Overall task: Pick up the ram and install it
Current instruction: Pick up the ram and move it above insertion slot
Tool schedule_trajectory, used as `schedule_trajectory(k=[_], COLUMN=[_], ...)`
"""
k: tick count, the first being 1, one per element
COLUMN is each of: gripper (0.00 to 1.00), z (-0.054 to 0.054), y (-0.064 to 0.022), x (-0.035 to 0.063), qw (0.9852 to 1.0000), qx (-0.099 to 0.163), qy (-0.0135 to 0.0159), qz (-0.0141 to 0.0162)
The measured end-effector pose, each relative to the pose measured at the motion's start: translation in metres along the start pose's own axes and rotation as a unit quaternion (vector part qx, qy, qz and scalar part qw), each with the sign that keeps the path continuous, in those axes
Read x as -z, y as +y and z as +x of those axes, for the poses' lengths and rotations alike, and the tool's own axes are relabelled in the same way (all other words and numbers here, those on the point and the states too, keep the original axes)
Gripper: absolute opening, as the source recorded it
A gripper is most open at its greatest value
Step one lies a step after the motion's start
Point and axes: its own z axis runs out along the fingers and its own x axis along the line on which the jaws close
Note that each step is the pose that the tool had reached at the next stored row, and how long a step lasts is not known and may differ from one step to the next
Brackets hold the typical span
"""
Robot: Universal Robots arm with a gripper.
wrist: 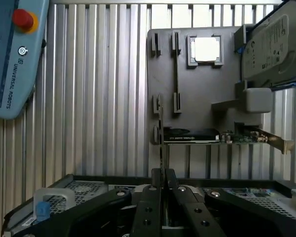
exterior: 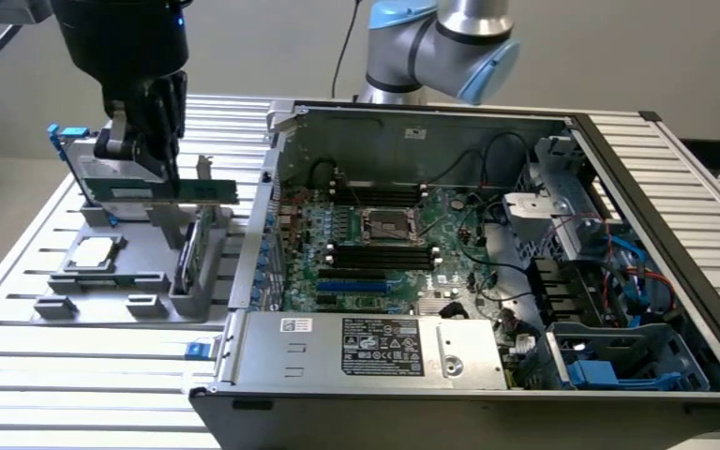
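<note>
While aloft, ram [exterior: 207,190] in end effector [exterior: 150,171]

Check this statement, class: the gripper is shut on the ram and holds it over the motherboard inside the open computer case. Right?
Not quite. The gripper is shut on the ram, but holds it over the grey parts holder at the exterior view's left of the open computer case, not over the motherboard. The exterior view shows it.
</note>
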Motion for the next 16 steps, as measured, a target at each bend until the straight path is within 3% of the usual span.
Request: schedule_trajectory(k=[10, 16], gripper=[0.15, 0.15], z=[-0.005, -0.008], y=[-0.0442, -0.0686], x=[0.0039, 0.0061], qw=[1.0, 1.0], qx=[0.0, 0.0], qy=[-0.0012, -0.0054], qz=[0.0, 0.0])
